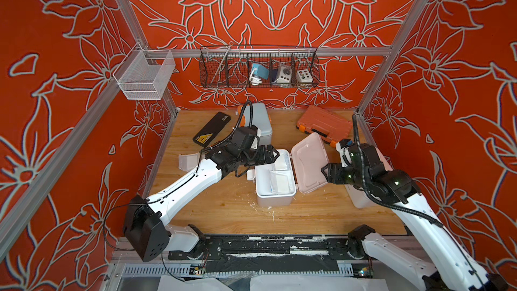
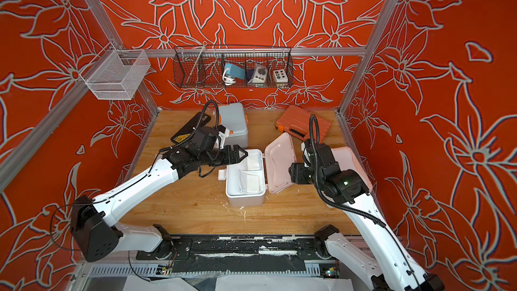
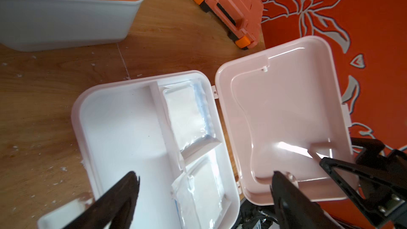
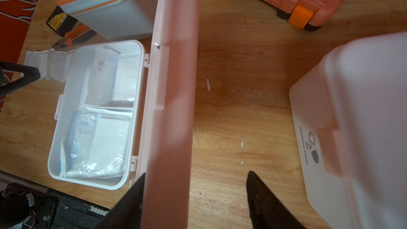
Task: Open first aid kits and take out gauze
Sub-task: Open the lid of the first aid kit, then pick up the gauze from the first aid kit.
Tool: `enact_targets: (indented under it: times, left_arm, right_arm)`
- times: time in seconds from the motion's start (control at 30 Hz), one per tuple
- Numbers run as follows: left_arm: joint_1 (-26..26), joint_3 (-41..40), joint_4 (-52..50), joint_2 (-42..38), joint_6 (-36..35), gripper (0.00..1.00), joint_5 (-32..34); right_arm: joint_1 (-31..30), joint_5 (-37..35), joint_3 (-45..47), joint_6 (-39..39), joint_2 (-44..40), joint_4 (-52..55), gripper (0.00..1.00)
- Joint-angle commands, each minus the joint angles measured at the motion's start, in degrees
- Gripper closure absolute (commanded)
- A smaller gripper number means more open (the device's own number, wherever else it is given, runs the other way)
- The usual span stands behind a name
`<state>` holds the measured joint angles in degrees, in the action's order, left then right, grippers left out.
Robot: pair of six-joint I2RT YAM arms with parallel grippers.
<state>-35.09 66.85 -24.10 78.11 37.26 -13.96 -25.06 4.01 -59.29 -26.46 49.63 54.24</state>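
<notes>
Two gauze pads [image 3: 187, 115] lie in the kit [image 3: 123, 128] near the left gripper [image 3: 203, 174].

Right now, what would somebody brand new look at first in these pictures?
Probably the bright orange walls with big flower outlines all around. Next, the open first aid kit mid-table, its pink lid standing up and white gauze packets inside, between the left arm and right arm.

white arm shells [image 1: 190, 183], black joints [image 1: 145, 233], ribbed black cables [image 1: 356, 127], black fingers [image 3: 120, 197]
</notes>
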Motion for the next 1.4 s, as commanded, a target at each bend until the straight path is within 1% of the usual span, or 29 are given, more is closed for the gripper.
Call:
enact_targets:
  times: [0.0,0.1,0.13,0.23,0.33,0.43,0.6,0.73,0.83,0.93,1.07,1.33,1.37]
  left_arm:
    - [0.0,0.9,-1.7,2.1,-2.5,0.11,0.7]
    - [0.0,2.0,-1.8,4.2,-3.2,0.14,0.6]
    - [0.0,2.5,-2.1,4.9,-3.5,0.15,1.0]
    - [0.0,4.2,-3.5,7.1,-4.5,0.21,2.2]
    - [-0.1,5.3,-4.1,8.7,-5.1,0.25,2.6]
    - [-0.2,6.0,-4.3,10.1,-5.5,0.28,3.1]
    - [-0.8,7.4,-5.1,12.4,-6.2,0.3,4.5]
    - [-1.5,8.9,-6.4,14.4,-6.8,0.31,6.4]
    - [-2.1,10.1,-7.4,15.6,-7.2,0.35,8.0]
    - [-2.6,11.6,-8.8,17.0,-7.5,0.42,9.6]
    - [-3.2,13.2,-9.8,18.5,-7.9,0.55,10.3]
    - [-3.6,13.4,-10.2,17.9,-7.4,0.9,10.1]
    - [-3.6,13.4,-10.4,17.5,-7.3,0.93,10.2]
  right_arm:
    - [1.2,3.6,0.6,-1.0,-1.1,-2.0,0.31]
    - [1.3,6.2,0.7,-1.1,-1.1,-3.3,0.3]
    - [1.4,6.0,0.7,-1.1,-0.8,-3.1,0.28]
    - [1.9,3.5,0.7,-0.5,-0.6,-1.6,0.18]
    - [2.6,2.5,0.3,0.3,-0.7,-1.3,0.14]
    - [2.6,3.2,0.4,0.6,0.2,-1.5,0.13]
    - [2.7,4.3,1.0,0.4,0.7,-2.5,0.13]
    - [2.7,5.7,0.8,0.4,1.0,-3.0,0.14]
    - [2.7,6.8,1.0,0.5,1.3,-3.5,0.14]
    - [2.7,8.3,1.3,0.5,1.7,-3.9,0.15]
    - [2.7,9.6,1.6,0.7,1.9,-4.5,0.15]
    - [2.8,12.0,2.1,1.0,2.8,-5.3,0.15]
    - [2.7,12.2,2.2,1.1,2.8,-5.5,0.15]
